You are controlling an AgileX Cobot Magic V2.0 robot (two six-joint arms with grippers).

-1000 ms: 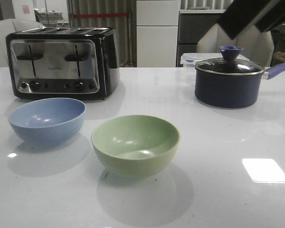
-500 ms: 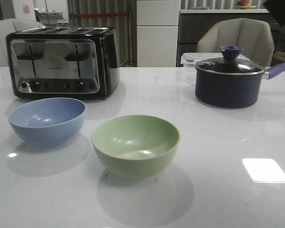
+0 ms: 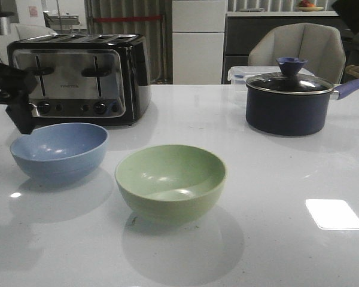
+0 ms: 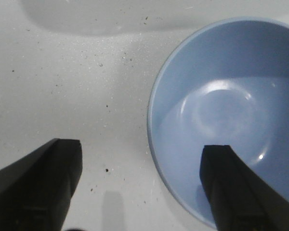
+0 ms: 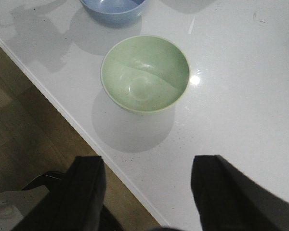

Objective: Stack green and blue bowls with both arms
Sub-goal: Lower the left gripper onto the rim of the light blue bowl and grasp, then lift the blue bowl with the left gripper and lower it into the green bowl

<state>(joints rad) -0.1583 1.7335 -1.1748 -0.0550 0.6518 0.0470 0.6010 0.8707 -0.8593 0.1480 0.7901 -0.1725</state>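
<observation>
The pale blue bowl stands upright at the left of the white table. The sage green bowl stands upright to its right, nearer the front, apart from it. My left gripper hangs at the blue bowl's left rim. In the left wrist view it is open and empty, with one finger over the blue bowl's inside and the other over the table outside the rim. My right gripper is open and empty, high above the table's front edge, with the green bowl and blue bowl beyond it.
A black and chrome toaster stands right behind the blue bowl. A dark navy lidded saucepan stands at the back right, with a clear container behind it. A dark part of the right arm shows at the top right corner.
My left gripper has come into the front view at the far left, beside the blue bowl. The right arm still shows at the top right. Both bowls stay put.
</observation>
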